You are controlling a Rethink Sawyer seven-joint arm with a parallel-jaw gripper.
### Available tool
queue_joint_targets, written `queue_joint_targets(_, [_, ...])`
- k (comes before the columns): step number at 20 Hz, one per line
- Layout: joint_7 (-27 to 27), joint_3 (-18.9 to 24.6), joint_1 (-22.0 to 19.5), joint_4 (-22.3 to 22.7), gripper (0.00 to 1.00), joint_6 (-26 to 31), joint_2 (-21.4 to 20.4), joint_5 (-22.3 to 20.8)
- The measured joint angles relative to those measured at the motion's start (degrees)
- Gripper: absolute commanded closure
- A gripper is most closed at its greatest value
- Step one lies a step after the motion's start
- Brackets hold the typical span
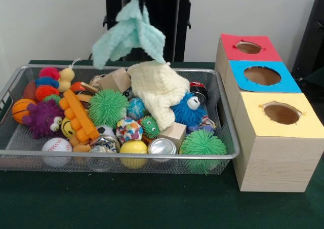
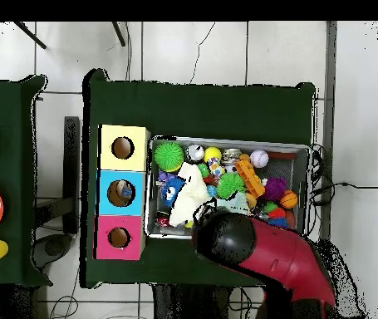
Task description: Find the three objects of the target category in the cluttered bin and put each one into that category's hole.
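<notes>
1. One mint-green cloth [image 1: 130, 34] hangs in the air above the far edge of the mesh bin [image 1: 229, 138], drooping in loose folds from a single bunched point at its top.
2. At that top point the gripper's black fingers show just under the picture's top edge in the front view, pointing nearly straight down; the cloth's hang suggests they pinch it.
3. Judged from its drape, it is light, limp and unbreakable, but it may swing and trail, and a corner could snag.
4. A cream cloth [image 1: 159, 89] lies over the toys near the bin's far edge, towards the boxes; it looks equally soft, best pinched at a raised fold.
5. The red [image 1: 249, 47], blue [image 1: 262, 75] and yellow [image 1: 281, 113] holes stand just beside the bin's end.
</notes>
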Motion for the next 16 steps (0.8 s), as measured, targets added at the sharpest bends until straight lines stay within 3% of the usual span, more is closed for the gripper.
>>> queue_joint_targets(6, [0.0,1.3,-6.3,-3.9,1.00,0.0,1.4,-2.1])
queue_joint_targets(16, [0.0,5.3,-11.1,-7.6,1.00,0.0,2.8,-5.3])
